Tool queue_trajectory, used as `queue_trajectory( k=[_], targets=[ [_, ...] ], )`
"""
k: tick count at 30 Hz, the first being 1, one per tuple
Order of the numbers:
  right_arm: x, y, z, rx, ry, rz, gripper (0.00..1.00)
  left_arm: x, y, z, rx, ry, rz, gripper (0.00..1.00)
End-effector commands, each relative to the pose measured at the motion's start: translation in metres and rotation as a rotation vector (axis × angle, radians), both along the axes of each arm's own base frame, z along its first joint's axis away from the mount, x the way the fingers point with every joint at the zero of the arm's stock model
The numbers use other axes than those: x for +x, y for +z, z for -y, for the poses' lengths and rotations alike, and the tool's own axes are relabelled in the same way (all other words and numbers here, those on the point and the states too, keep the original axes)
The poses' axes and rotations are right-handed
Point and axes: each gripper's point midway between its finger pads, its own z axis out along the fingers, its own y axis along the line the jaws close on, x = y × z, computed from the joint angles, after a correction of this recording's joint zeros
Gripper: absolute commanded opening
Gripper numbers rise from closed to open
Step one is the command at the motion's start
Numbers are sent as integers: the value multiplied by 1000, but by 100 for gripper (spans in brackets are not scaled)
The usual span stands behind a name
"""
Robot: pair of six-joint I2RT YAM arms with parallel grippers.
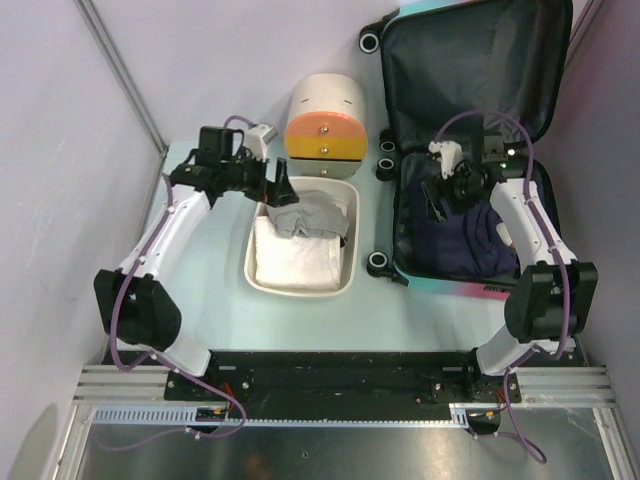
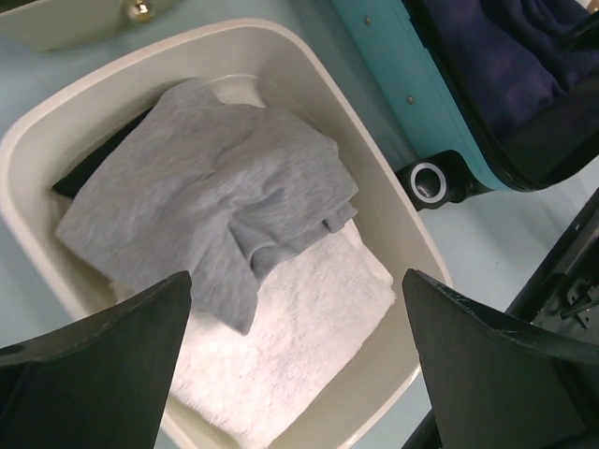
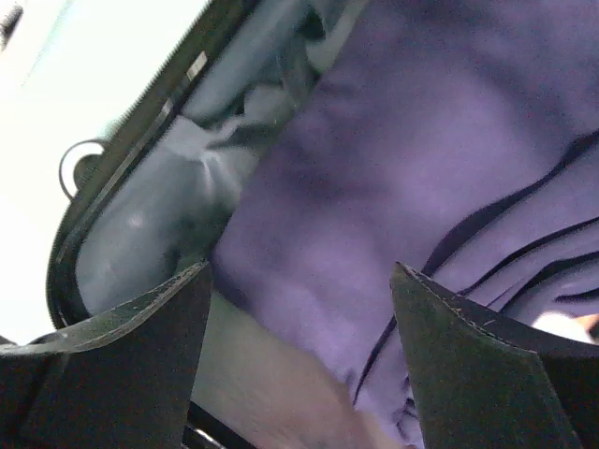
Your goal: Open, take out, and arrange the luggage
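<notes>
The luggage (image 1: 470, 60) lies open at the back right, its lid leaning up and dark grey lining showing. Its teal edge (image 2: 402, 84) and a black wheel show in the left wrist view. Dark navy clothing (image 1: 460, 235) fills the lower half. My right gripper (image 1: 440, 195) hovers over that clothing (image 3: 393, 140), open with nothing between its fingers (image 3: 299, 271). My left gripper (image 1: 283, 190) stands wide open above the cream tub (image 1: 255, 275), with nothing in it (image 2: 295, 281). In the tub lie a grey garment (image 2: 206, 196) and a white towel (image 2: 299, 337).
A cream cylindrical box with orange and yellow drawers (image 1: 325, 120) stands behind the tub, left of the luggage. Something beige (image 3: 271, 383) shows under the navy clothing near the luggage rim (image 3: 131, 159). A grey wall post runs along the table's left side.
</notes>
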Motion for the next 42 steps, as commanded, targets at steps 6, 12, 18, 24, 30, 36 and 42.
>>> queue_trajectory(
  k=[6, 12, 18, 24, 30, 36, 42],
  targets=[
    [10, -53, 0, 19, -379, -123, 84, 22, -8, 25, 29, -24, 1, 100],
    [29, -90, -21, -24, -430, -136, 85, 22, -24, 17, 62, 34, -37, 100],
    [46, -122, -16, -230, -515, -61, 83, 24, -41, -8, 64, 152, -113, 100],
    [35, -154, -8, -338, -551, -122, 81, 30, -43, -28, 66, 200, -119, 100],
    [43, -174, 18, -365, -606, -146, 75, 36, -51, -35, 62, 227, -146, 100],
    [34, -186, -7, -276, -565, -228, 96, 39, -60, -40, 45, 247, -185, 100],
    [25, -204, 1, -209, -552, -335, 97, 40, -61, -46, 41, 259, -188, 100]
  ],
)
